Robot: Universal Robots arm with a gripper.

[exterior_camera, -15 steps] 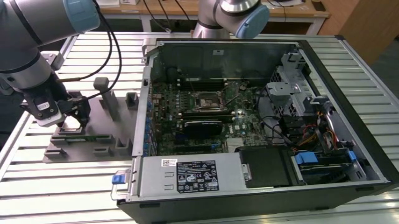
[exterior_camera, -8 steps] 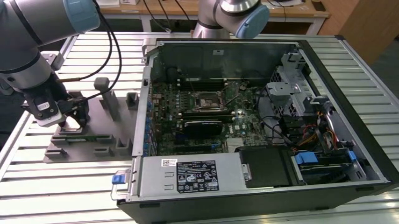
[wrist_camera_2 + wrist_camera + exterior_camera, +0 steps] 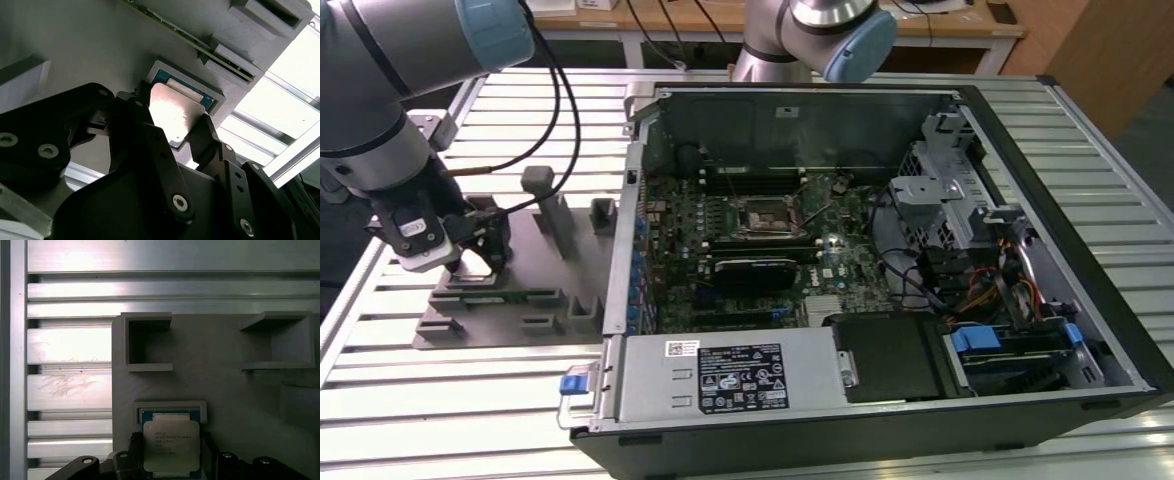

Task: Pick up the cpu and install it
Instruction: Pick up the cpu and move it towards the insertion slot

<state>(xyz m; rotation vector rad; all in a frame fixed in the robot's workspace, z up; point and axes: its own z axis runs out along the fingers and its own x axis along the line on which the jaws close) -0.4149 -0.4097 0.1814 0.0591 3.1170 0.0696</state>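
Right now I judge the gripper (image 3: 174,116) jaws pinch opposite edges of the cpu (image 3: 171,445), a light, stiff, slippery, fragile chip in its grey fixture (image 3: 225,390).

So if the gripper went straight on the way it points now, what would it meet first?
Most likely the small square silver-topped cpu, lying in its recess in the grey plastic fixture block; the gripper sits right at it.

The arm (image 3: 387,130) reaches down at the exterior view's left, gripper (image 3: 458,264) pointing downward, its two black fingers (image 3: 134,114) clamped on the cpu (image 3: 176,111).
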